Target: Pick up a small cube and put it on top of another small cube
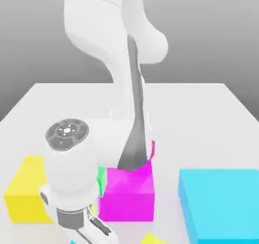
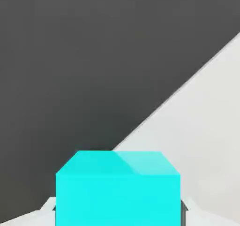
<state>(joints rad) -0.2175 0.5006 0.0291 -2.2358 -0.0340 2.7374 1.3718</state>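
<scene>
White tabletop (image 1: pixel 202 116) under a grey backdrop carries a yellow block (image 1: pixel 25 190), a big magenta block (image 1: pixel 129 195) and a big cyan block (image 1: pixel 222 205). Low at the near edge in the exterior view, the tool (image 1: pixel 93 233) is closed. In the hand view, the small cyan cube (image 2: pixel 117 192) sits between its fingers (image 2: pixel 187 206), gripped.
</scene>
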